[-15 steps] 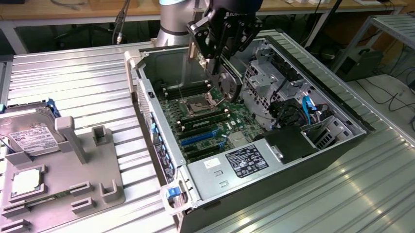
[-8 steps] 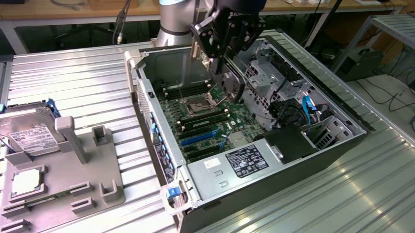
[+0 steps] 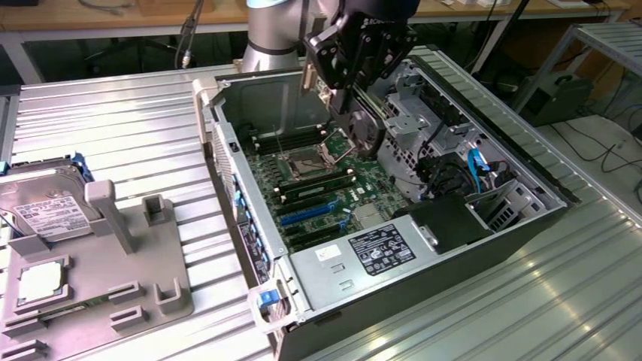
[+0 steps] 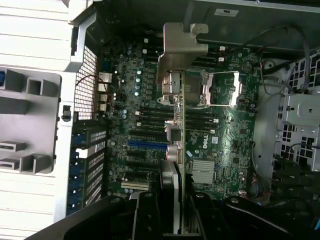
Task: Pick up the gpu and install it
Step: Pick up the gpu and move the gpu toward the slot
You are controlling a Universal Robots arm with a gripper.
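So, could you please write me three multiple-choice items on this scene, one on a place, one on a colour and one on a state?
1. Where is the gpu?
A. in a person's hand
B. over the motherboard of the open computer case
C. on a shelf

2. What colour is the gpu's end bracket?
A. silver
B. red
C. yellow

3. How does the tool stand?
A. open and empty
B. shut on the gpu
C. shut on a cable

Answers:
1 B, the wrist view shows the card edge-on above the green board inside the case walls.
2 A, the bracket is bare silver metal.
3 B, the tool's dark fingers sit on both sides of the card.
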